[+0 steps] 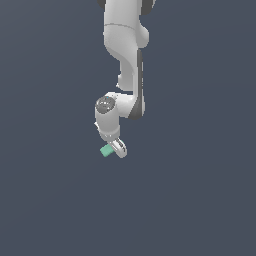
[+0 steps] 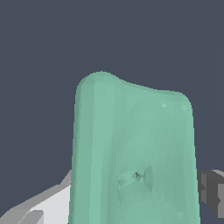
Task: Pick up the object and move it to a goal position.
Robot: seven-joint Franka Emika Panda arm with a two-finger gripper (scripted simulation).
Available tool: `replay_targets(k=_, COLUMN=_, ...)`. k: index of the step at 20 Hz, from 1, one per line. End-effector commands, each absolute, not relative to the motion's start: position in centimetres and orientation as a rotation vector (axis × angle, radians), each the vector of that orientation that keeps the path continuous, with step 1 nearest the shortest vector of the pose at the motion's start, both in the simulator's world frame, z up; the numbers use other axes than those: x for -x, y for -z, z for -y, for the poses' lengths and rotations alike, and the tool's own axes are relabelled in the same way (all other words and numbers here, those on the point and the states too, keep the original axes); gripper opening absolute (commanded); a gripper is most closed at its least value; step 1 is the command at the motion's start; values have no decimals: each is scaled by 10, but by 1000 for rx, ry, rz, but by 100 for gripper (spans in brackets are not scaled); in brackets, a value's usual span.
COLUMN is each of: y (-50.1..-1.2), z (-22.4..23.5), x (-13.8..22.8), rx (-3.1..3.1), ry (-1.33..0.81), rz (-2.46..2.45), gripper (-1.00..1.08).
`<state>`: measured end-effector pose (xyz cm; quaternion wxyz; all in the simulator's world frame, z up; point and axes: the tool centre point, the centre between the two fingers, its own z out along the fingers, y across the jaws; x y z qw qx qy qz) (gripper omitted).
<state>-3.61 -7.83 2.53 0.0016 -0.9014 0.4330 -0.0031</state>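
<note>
**Teal block in the claw's grip**

The claw [image 1: 114, 149] points down at the end of the white arm [image 1: 125, 60], with the block [image 1: 105, 151] clenched between its fingers. In the exterior view the block pokes out toward that view's left, past the white finger [image 1: 120, 148] beside it, and only a small teal corner of it shows. In the wrist view the block [image 2: 133, 153] fills most of the picture, with a pale finger [image 2: 48, 205] against one side and a dark grey pad [image 2: 212, 190] at the other, so the jaws are closed on it.

The block is plain teal-green, flat and roughly rectangular, with rounded corners. Its far edge is slightly uneven, higher at one corner than the other. The broad face is smooth apart from a small dimpled, creased spot near the middle of the part closest to the camera. A tiny highlight sits near one far corner. No brand, label or writing can be read on the block, the claw or the arm.

Around it lies only a uniform dark blue-grey background [image 1: 200, 200]; whether the block touches any surface cannot be told.
</note>
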Motion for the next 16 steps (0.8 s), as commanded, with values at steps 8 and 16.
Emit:
replay_targets(k=8, y=-34, z=54, x=24, rx=2826, ry=31, rz=-1352, gripper=-100)
replay_targets(k=16, y=-37, z=-17, x=9, rx=2828, ry=20, rz=-1356, gripper=-100)
